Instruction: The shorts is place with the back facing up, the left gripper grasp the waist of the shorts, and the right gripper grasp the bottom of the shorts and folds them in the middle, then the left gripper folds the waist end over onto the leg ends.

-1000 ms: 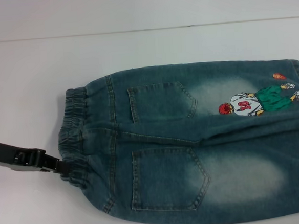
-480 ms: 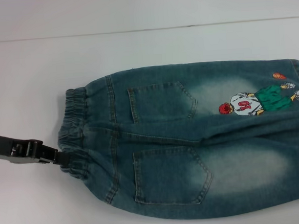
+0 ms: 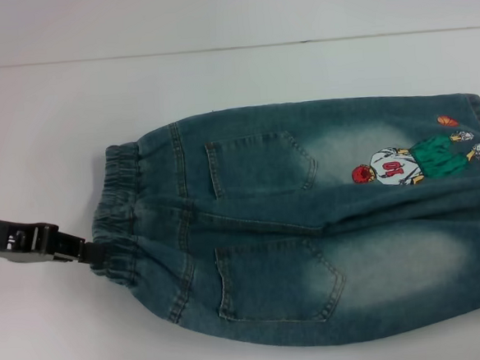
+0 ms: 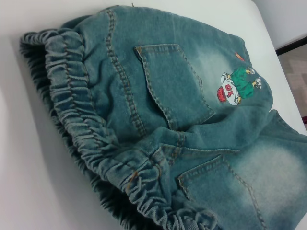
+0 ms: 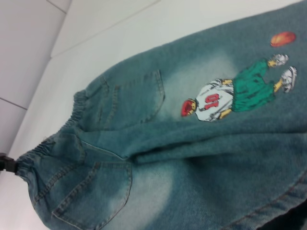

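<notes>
Left pincer [image 3: 93, 254] was clamped on the elastic waist [image 3: 117, 213] of the shorts [image 3: 309, 224], spread back-up toward the table's [image 3: 46, 119] near right side. Right pincer unseen. Risk: thin bite, so denim could slip mid-fold.

My left arm [image 3: 5, 238] is a flat black bar w/ a grey metal block, ending in a dark gripper [image 3: 93, 254].
</notes>
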Controlling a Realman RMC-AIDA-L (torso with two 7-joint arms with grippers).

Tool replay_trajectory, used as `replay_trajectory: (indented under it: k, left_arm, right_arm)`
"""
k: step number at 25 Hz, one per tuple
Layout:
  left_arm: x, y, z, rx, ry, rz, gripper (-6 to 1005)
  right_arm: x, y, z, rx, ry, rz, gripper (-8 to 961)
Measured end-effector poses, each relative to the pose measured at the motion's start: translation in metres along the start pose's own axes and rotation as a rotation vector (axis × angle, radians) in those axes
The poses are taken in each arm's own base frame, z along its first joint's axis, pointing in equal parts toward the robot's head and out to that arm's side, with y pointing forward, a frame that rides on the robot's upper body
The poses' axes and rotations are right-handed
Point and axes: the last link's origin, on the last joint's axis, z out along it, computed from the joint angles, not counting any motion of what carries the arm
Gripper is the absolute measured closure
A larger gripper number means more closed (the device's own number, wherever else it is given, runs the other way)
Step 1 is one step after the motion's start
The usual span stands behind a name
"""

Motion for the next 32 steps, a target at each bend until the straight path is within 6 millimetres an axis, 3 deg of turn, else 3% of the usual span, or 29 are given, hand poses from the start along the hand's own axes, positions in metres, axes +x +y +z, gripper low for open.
replay_trajectory:
  k: [32]
  left_arm:
    - [-0.035,0.0,-0.015,-0.102,0.023,0.031,945]
  right_arm:
    - [0.006,0.008,0.003,-0.062,-0.005,-0.02,943]
